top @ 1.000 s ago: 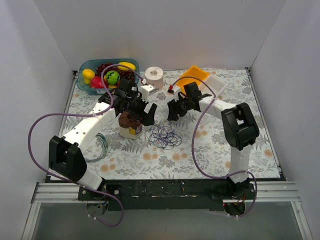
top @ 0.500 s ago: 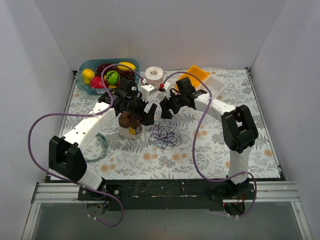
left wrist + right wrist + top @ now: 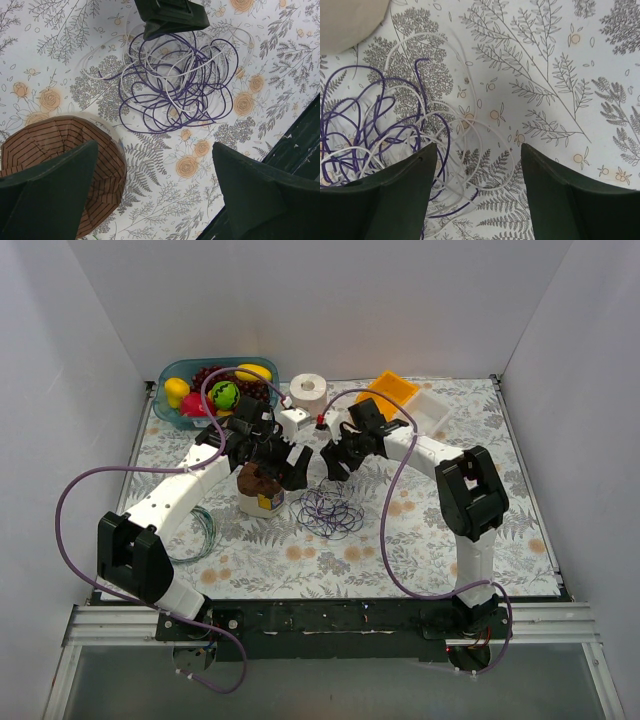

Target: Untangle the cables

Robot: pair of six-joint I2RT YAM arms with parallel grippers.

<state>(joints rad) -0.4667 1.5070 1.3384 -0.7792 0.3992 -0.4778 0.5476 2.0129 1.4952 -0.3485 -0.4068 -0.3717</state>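
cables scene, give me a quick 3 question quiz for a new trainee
1. True or false: the right gripper is shut on the cables.
2. Which colours do the cables show in the left wrist view? A) purple and white B) green and red C) yellow only
3. In the left wrist view, what object is partly hidden behind a finger of the left gripper?

Key
1. False: it is open, with its fingers apart over the edge of the tangle.
2. A
3. The brown striped cupcake, which lies beside the cables.
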